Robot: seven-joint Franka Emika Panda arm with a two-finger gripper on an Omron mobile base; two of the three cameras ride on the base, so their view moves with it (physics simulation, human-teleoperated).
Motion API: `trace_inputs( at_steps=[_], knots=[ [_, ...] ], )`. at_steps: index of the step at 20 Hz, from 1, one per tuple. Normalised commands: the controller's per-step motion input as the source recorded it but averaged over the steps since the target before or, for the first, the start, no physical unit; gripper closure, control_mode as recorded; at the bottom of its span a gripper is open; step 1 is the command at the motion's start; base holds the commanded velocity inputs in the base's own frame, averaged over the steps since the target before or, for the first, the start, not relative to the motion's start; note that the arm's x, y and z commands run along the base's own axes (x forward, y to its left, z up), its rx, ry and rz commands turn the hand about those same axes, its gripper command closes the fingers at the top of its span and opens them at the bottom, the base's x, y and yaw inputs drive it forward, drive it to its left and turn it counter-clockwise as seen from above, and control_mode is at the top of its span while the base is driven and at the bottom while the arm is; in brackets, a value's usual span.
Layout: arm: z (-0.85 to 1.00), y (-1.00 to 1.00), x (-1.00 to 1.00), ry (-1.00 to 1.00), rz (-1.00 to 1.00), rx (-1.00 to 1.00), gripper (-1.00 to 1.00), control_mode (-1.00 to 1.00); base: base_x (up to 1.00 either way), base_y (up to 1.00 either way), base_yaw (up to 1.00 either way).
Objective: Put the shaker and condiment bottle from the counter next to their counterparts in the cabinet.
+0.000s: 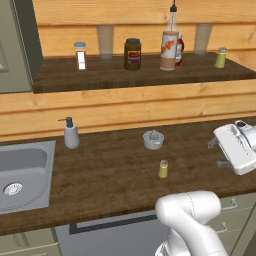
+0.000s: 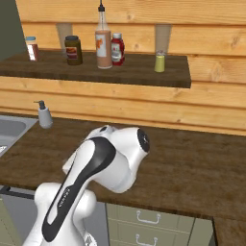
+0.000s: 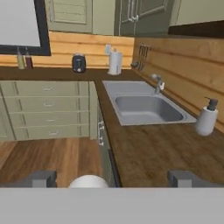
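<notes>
The small yellow-green shaker with a silver-grey cap [image 1: 163, 169] stands upright on the long dark brown wood-grain counter [image 1: 110, 175], out in the open with bare wood on every side and short of the front edge. A small grey bowl-shaped dish [image 1: 153, 140] sits just behind it, and a grey pump soap dispenser [image 1: 70, 133] stands well to the left, near the steel sink [image 1: 25, 172] set into the counter.

The tall clear condiment bottle of orange sauce with a black nozzle [image 1: 171, 42] stands upright on the dark brown shelf board of the light-wood cabinet [image 1: 140, 75], right beside the squat red sauce bottle [image 2: 117, 49], which it partly hides in the left base view. The second yellow-green shaker [image 1: 220, 58] stands toward the shelf's right end, with free board between it and the bottles. Left of the bottles are a dark brown jar [image 1: 132, 54] and a white red-striped jar with a blue lid [image 1: 80, 55].

The end effector [image 1: 220, 152] hangs at the right, over the counter and well apart from the counter shaker, its fingers [image 1: 214, 143] spread wide and holding nothing. In the hand view it looks along the counter toward the sink, with green drawer fronts [image 3: 48, 109] and wooden floor [image 3: 48, 159] to the left.
</notes>
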Motion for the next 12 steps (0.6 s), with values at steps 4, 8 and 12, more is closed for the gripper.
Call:
trace_inputs(
  at_steps=[4,8,12],
  knots=[
    [-0.48,0.0,0.12,-0.01,0.01,-0.11,-1.0,-1.0,0.0,0.0,0.0],
    [-0.43,0.0,0.05,0.0,0.01,-0.04,-1.0,-1.0,0.0,0.0,0.0],
    [-0.21,0.0,0.16,0.0,0.01,-0.01,-1.0,-1.0,0.0,0.0,0.0]
  ],
)
